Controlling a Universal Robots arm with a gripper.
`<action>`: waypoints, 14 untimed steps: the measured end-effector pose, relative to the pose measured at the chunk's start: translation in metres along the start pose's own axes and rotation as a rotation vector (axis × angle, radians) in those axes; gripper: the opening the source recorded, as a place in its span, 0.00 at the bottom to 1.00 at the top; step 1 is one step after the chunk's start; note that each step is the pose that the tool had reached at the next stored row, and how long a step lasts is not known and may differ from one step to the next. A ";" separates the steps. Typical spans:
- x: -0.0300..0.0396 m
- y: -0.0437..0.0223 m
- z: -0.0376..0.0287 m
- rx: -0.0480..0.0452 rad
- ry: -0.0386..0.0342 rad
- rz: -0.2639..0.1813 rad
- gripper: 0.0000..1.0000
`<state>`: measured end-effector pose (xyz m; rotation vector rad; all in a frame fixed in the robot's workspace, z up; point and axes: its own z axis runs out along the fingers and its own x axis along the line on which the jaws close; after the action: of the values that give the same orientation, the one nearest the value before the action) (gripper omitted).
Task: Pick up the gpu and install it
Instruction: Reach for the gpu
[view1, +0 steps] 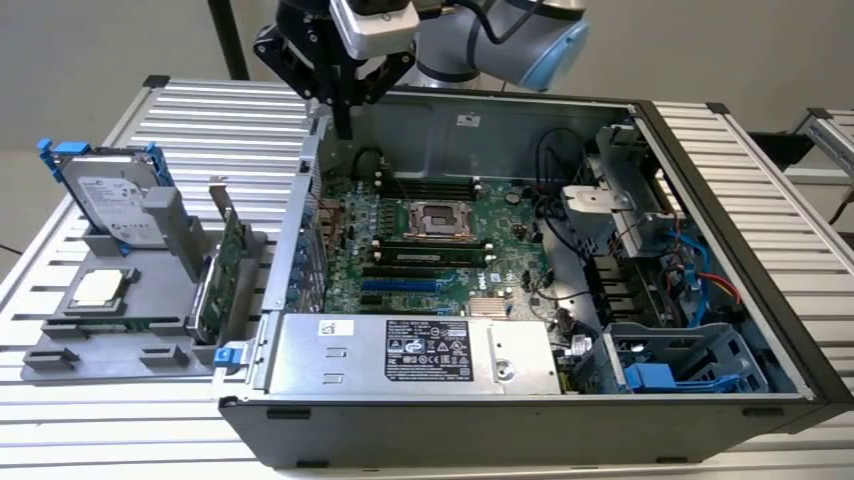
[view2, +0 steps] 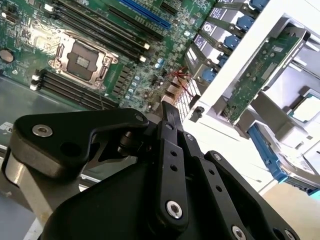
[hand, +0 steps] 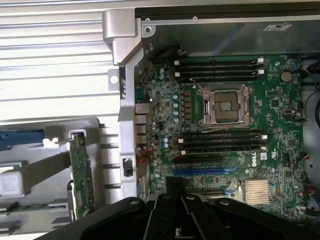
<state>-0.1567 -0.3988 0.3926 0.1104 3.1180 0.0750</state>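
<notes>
The gripper (view1: 343, 126) hangs high above the open computer case (view1: 747, 250), its two black fingers pressed together with nothing between them, tips pointing down at the case's rear wall. Directly beneath it is the motherboard (view1: 441, 240), its long slots bare.

Lower down, on the far side of that rear wall from the motherboard and well apart from the gripper, the gpu (view1: 230, 262) stands on edge in a grey holder (view1: 107, 345) on the slatted table. It is upright and just beside the outside of the case, green board face showing in both wrist views (hand: 80, 175) (view2: 255, 82). Farther out from the gripper in the same holder sits a hard drive (view1: 114, 195) in a blue frame.

To my eye the card should be light and stiff, a thin board that won't flex much, but delicate: the small parts on the green face and the connector edge down in the holder would not forgive a squeeze or a knock. Its free top edge looks like the sensible place to pinch, across the thin dimension, near the middle so it lifts level rather than tipping.
</notes>
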 end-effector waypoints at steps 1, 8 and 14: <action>0.0008 -0.0001 0.0000 0.0000 0.0000 0.000 0.00; 0.0060 -0.0004 -0.0002 0.0001 0.0000 0.000 0.00; 0.0130 -0.0009 -0.0003 0.0000 0.0000 0.000 0.00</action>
<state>-0.1698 -0.3988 0.3926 0.1105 3.1180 0.0750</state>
